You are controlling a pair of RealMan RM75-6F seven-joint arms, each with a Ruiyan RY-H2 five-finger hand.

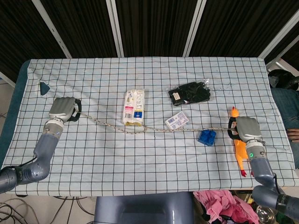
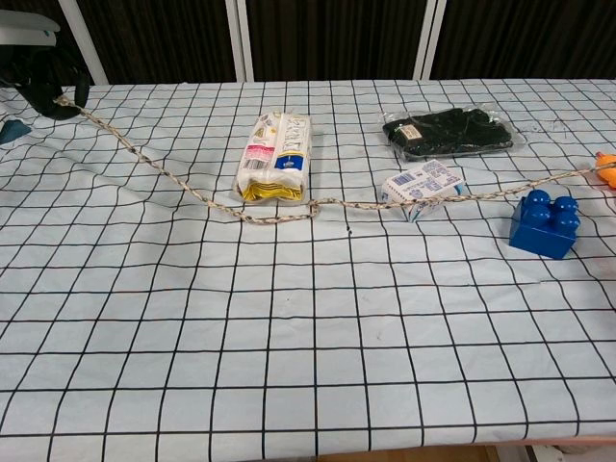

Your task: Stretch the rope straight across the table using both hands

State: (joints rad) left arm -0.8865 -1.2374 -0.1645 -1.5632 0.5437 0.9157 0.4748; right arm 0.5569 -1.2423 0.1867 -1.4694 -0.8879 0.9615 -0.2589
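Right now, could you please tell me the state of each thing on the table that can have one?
rope: stretched between both hands, sagging past the snack packet, not yet straight.
left robot hand: grips one rope end.
right robot hand: grips the other end, above the rubber chicken.
snack packet: lying flat.
blue block: upright, beside the rope.
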